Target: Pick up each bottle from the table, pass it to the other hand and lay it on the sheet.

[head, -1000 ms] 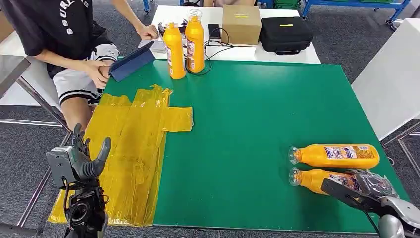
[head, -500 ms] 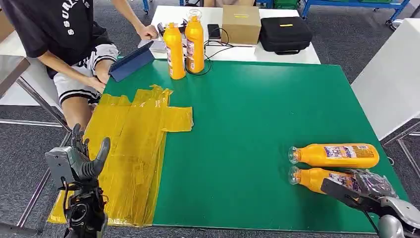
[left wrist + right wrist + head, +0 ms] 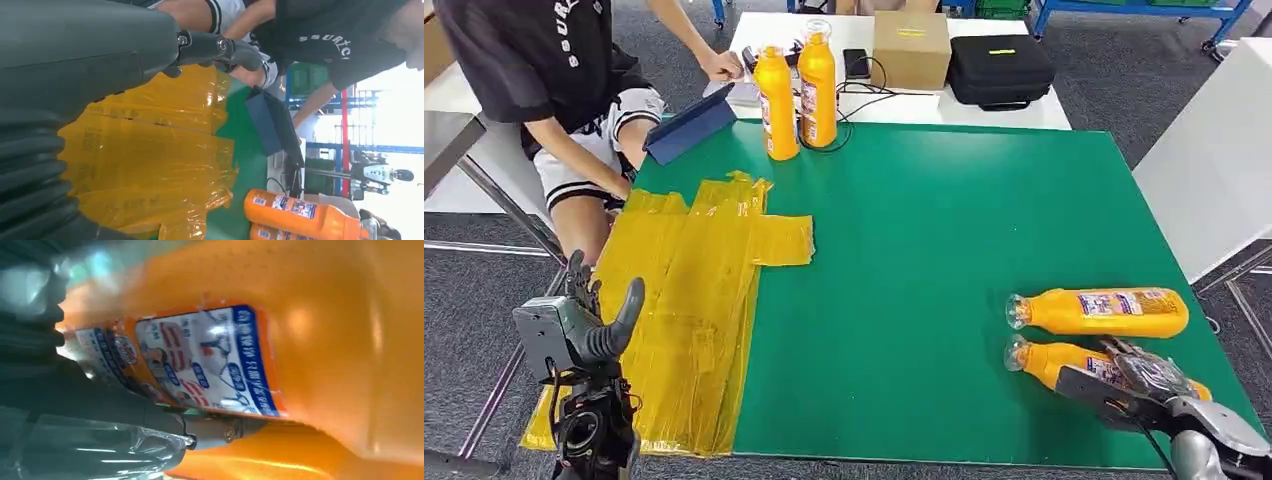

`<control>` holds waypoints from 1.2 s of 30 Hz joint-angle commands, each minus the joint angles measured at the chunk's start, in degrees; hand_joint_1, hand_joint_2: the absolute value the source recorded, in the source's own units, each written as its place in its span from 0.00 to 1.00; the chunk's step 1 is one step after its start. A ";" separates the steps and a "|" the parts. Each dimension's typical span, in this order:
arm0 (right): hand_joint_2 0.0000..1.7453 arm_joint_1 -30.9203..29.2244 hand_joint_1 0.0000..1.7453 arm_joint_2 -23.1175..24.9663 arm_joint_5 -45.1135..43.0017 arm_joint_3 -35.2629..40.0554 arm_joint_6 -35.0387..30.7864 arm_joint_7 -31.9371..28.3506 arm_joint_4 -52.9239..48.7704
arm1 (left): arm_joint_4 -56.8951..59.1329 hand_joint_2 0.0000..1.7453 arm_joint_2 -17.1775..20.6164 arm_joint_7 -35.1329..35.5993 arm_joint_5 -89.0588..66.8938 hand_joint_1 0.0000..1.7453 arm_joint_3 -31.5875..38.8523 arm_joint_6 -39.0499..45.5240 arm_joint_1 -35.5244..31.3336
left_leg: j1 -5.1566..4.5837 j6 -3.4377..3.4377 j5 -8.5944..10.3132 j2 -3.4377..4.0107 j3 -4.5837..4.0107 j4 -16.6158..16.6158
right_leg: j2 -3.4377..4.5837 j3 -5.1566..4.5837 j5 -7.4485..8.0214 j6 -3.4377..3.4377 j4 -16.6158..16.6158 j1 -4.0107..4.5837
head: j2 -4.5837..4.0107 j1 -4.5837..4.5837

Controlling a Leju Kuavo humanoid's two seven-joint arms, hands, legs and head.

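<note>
Grey ribbed cover, dark fingers

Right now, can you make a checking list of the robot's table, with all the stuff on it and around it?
Surface: green table, flat.
Job's things: two orange bottles lying at the right; two standing at the far edge; yellow sheet at the left.
Clutter: blue tablet case.
Hands: right hand on the nearer lying bottle, grip unclear; left hand holds nothing.
Cables: black cable behind the standing bottles.
Surroundings: seated person, cardboard box, black case.

White letters "SUR" on person's black shirt — bottle labels unreadable
</note>
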 commanded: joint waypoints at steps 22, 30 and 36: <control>1.00 -7.19 1.00 5.82 -4.43 12.05 -7.48 -3.11 4.63 | -2.24 1.00 0.67 0.39 1.19 0.00 2.41 0.51 0.76 | 0.14 0.10 -0.34 0.98 1.13 -0.21 | 0.88 0.75 0.14 -0.10 -0.42 0.20 | 0.00 0.02; 1.00 -6.72 1.00 11.82 -6.78 11.57 -13.84 -4.23 -7.26 | -2.72 1.00 0.02 0.55 0.43 0.00 2.04 0.17 0.57 | 0.12 0.12 -0.23 0.90 0.74 -0.07 | 0.85 0.62 0.28 0.00 -0.27 0.18 | 0.00 -0.04; 1.00 -6.35 1.00 14.97 -7.95 11.11 -16.62 -3.83 -11.87 | -4.20 1.00 -0.39 0.50 -0.22 0.00 1.49 -0.23 1.27 | 0.13 0.01 -0.27 0.86 0.80 -0.21 | 0.75 0.68 0.18 -0.03 -0.36 0.18 | 0.00 -0.02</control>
